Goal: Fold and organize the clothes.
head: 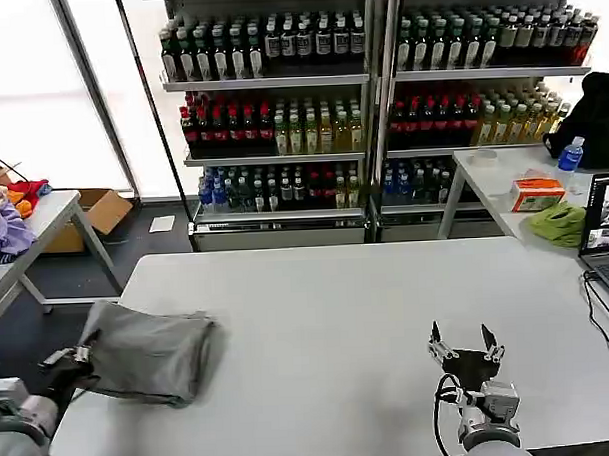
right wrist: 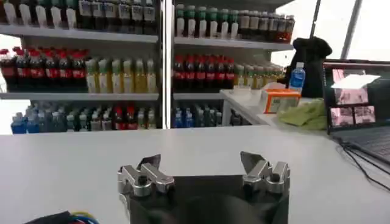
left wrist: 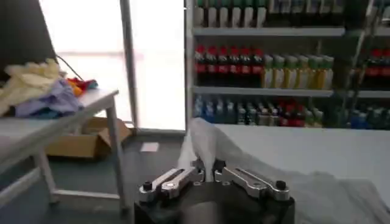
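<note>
no readable text, bottle labels on shelves too small to read

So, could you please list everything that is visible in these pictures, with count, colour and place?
T-shirt: one, grey, folded, left part of the white table.
Drink bottles: many, mixed colours, on shelves behind the table.
Cardboard box: one, brown, on the floor at the left.
Cloth pile: several pieces, purple, orange, red and pale, on the left side table.
Green cloth: one, on the right side table.
Orange box: one, right side table.
Water bottle: one, blue cap, right side table.
Laptop: one, right edge.
Left gripper: fingers shut on the T-shirt's edge.
Right gripper: fingers open, above the table, holding nothing.
</note>
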`<control>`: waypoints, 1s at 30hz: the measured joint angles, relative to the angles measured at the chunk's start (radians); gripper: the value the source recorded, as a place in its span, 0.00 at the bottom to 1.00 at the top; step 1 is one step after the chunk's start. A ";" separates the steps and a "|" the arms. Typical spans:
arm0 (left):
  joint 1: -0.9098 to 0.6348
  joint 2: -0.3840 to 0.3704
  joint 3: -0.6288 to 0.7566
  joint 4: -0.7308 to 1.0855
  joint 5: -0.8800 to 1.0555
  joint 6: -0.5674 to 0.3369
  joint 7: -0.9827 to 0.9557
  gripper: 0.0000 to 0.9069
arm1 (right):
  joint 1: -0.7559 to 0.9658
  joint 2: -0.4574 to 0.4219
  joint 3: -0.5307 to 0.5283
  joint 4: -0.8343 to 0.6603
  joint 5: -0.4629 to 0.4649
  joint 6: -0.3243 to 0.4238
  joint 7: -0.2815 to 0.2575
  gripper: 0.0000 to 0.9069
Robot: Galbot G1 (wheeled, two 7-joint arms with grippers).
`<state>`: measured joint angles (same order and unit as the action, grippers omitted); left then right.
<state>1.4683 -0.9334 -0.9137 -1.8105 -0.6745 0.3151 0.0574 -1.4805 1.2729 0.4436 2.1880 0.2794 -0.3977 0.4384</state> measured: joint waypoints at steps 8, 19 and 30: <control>-0.003 0.082 -0.082 0.028 0.001 -0.010 0.010 0.00 | -0.011 0.006 0.001 0.008 -0.006 -0.001 0.002 1.00; 0.022 0.038 -0.009 -0.107 0.034 -0.009 -0.018 0.00 | -0.038 0.023 0.028 0.007 -0.021 0.006 0.004 1.00; -0.039 -0.045 0.362 -0.316 0.189 0.024 -0.089 0.00 | -0.065 0.052 0.064 -0.006 -0.045 0.001 0.007 1.00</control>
<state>1.4293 -0.9781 -0.5517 -2.1265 -0.4855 0.3392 -0.0317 -1.5452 1.3245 0.5073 2.1818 0.2347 -0.3963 0.4455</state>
